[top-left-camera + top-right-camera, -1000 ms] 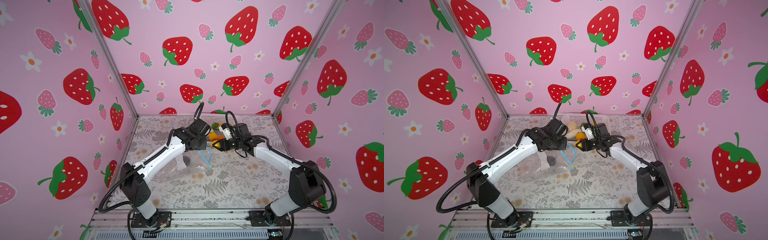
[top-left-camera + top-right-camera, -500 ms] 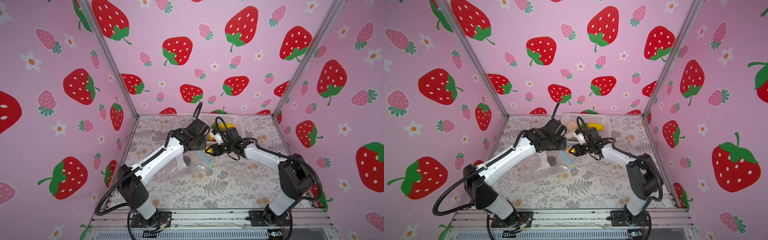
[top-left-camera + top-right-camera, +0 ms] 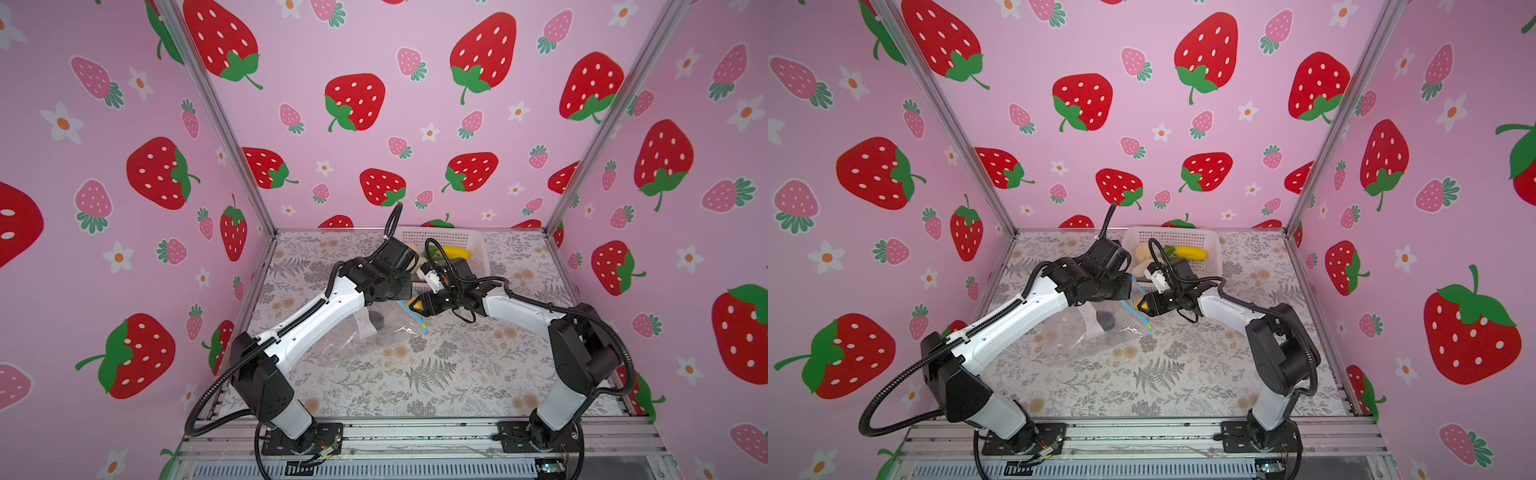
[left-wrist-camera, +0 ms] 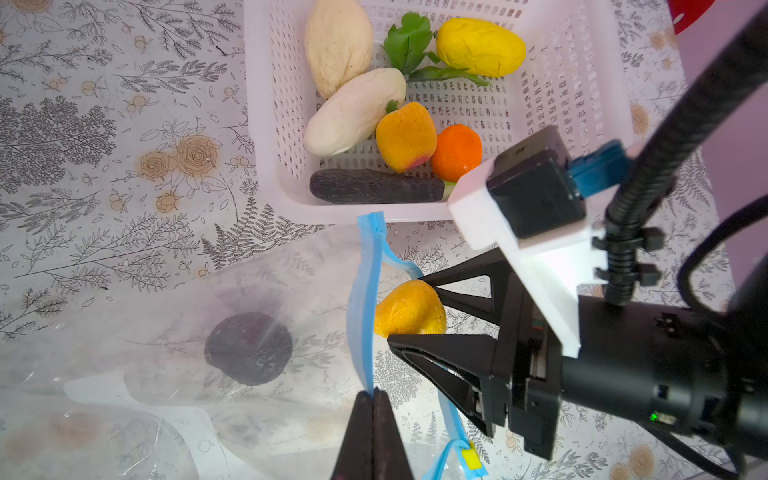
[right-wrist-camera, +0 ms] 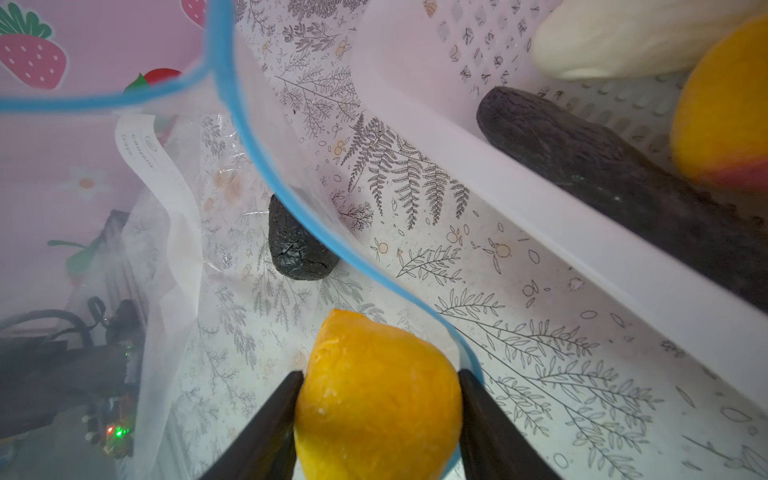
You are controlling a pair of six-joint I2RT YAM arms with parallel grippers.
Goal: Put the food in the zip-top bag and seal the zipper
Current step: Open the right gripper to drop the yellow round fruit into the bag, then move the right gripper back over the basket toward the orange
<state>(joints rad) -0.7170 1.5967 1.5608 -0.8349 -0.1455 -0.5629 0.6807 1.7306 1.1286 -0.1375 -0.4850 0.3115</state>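
**Q:** Near edge first; what's there?
**A:** Floral tablecloth (image 3: 436, 374); then the zip-top bag (image 3: 365, 336), left of centre, partly under my L forearm. Clear, crinkly; white label (image 5: 158, 166) on it; dark round piece (image 4: 249, 349) already inside, lying low in the bag.

**Q:** L side?
**A:** My L gripper (image 4: 374, 395) is pinched tight on the zipper (image 4: 361, 299); jaws w/ no gap, blue strip caught at the tips; that lip is lifted, the other lip sags away, so the mouth gapes. Yellowish end tab (image 4: 471, 459) at the zipper's near end, away from that grip.

**Q:** R side?
**A:** My R gripper (image 5: 378, 374) is clamped on a yellow-orange piece (image 5: 374, 415); one jaw touching each side. The piece sits right at the bag mouth, a blue lip running just beside it; not deep in, apart from the dark round piece.

**Q:** Farther back?
**A:** White basket (image 4: 266, 124) just behind the bag mouth, near the pink strawberry wall (image 3: 374, 166); rest of the food is in it. Long dark piece (image 4: 374, 187) along the basket's near wall; orange round piece (image 4: 457, 151) & mango-shaped piece (image 4: 405, 137) touching, just behind it; two beige-white pieces (image 4: 353, 112) beside those; yellow piece (image 4: 480, 45) & green leaves (image 4: 409, 41) at the far end.
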